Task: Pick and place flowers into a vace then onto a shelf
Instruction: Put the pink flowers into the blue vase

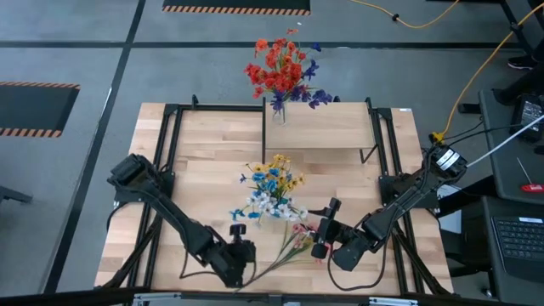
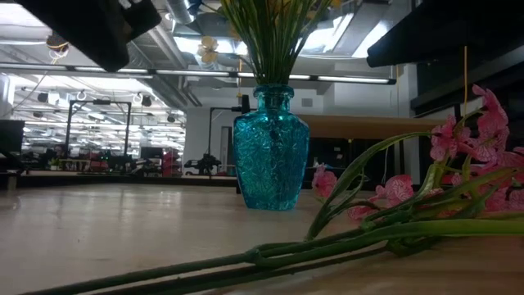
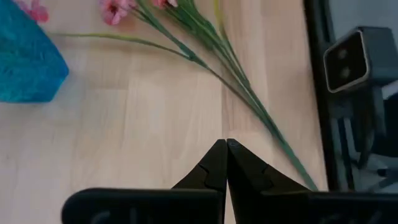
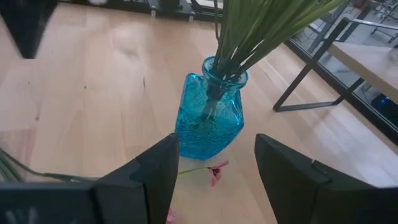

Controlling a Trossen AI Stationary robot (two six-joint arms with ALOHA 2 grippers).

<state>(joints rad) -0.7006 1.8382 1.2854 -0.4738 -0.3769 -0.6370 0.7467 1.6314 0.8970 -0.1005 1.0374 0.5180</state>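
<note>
Your left arm reaches in from the surface's (image 1: pixel 204 183) left edge, elbow bent, its forearm running low toward the near edge. The left end effector (image 1: pixel 240 257) sits well above the wood near the front, just left of the loose pink flower stem (image 1: pixel 285 252) lying there. In the left wrist view its two dark fingers (image 3: pixel 214 168) are pressed together tip to tip with nothing between them; the green stalk (image 3: pixel 249 96) passes beside the tips, not in them.

Your right arm comes in from the right edge, angled down and inward toward the middle front. The right end effector (image 1: pixel 327 229) hangs with its fingers spread apart and empty. In the right wrist view it faces the blue glass vase (image 4: pixel 209 115), which shows between the two fingers (image 4: pixel 155 171) but clear of them.

That vase stands upright near the surface's centre and holds a bunch of yellow, blue and white flowers (image 1: pixel 272 185), their green stalks packed into its neck. The pink stem lies flat on the wood in front of it, blooms toward the right end effector, stalk end toward the left one.

The shelf (image 1: pixel 327 126) stands at the far side of the surface. A clear vase with red, orange and purple flowers (image 1: pixel 283 72) stands on its left end.
</note>
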